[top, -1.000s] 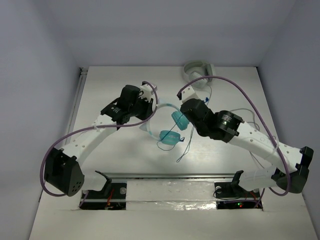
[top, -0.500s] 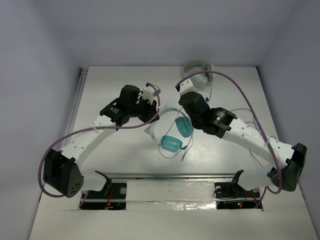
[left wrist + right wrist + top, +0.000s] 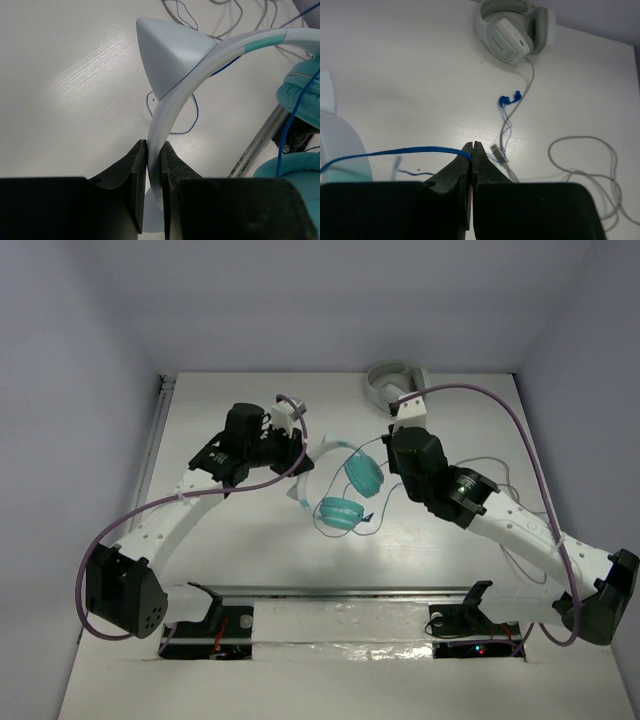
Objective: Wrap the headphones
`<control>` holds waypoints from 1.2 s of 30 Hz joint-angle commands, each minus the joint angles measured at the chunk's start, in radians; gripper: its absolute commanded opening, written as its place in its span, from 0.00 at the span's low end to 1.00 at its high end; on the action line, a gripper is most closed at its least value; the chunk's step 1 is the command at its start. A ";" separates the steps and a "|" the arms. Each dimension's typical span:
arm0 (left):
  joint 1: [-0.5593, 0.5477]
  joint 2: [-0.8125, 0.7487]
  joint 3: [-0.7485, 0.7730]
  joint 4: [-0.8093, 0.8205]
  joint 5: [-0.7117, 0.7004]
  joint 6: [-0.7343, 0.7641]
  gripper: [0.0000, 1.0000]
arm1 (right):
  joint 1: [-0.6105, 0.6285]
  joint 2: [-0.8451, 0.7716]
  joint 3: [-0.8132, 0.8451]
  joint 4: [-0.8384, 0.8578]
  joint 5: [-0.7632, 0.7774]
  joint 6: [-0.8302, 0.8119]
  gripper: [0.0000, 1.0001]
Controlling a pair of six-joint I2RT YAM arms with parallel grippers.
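the headphones [image 3: 342, 511] are in the middle of the table [image 3: 250, 560], held between the two arms. the left gripper [image 3: 153, 152] is closed tight on the pale headband [image 3: 220, 47]. the right gripper [image 3: 472, 150] is pinched shut on the thin blue cable [image 3: 395, 151], stretched toward the ear cups [image 3: 363, 474]. no tidy turns show around the band. loose blue loops and the plug end [image 3: 509, 100] lie on the table, so most of the wrapping looks left to do.
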 commanded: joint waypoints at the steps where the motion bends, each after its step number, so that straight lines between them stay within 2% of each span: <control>1: 0.047 -0.076 0.066 0.121 0.039 -0.097 0.00 | -0.006 -0.044 -0.027 0.132 -0.065 0.122 0.00; 6: 0.078 -0.100 0.076 0.168 0.039 -0.157 0.00 | -0.015 -0.075 -0.120 0.262 -0.151 0.189 0.00; 15: 0.089 -0.114 0.104 0.215 0.197 -0.214 0.00 | -0.046 -0.032 -0.208 0.455 -0.269 0.211 0.00; 19: 0.098 -0.129 0.098 0.241 0.194 -0.245 0.00 | -0.066 -0.050 -0.251 0.517 -0.312 0.231 0.01; 21: 0.098 -0.133 0.096 0.256 0.207 -0.265 0.00 | -0.066 -0.073 -0.268 0.561 -0.338 0.243 0.09; 22: 0.098 -0.131 0.096 0.275 0.218 -0.272 0.00 | -0.066 -0.080 -0.278 0.573 -0.364 0.246 0.18; 25: 0.098 -0.123 0.090 0.298 0.237 -0.292 0.00 | -0.077 -0.101 -0.300 0.609 -0.392 0.251 0.33; 28: 0.098 -0.123 0.075 0.321 0.253 -0.314 0.00 | -0.101 -0.118 -0.320 0.639 -0.439 0.251 0.41; 30: 0.098 -0.126 0.069 0.332 0.257 -0.325 0.00 | -0.124 -0.126 -0.355 0.678 -0.478 0.260 0.43; 33: 0.098 -0.126 0.066 0.355 0.269 -0.351 0.00 | -0.179 -0.132 -0.393 0.771 -0.597 0.292 0.56; 34: 0.098 -0.128 0.069 0.359 0.269 -0.354 0.00 | -0.189 -0.129 -0.418 0.823 -0.654 0.297 0.64; 36: 0.098 -0.131 0.072 0.358 0.260 -0.369 0.00 | -0.204 -0.118 -0.439 0.885 -0.703 0.307 0.69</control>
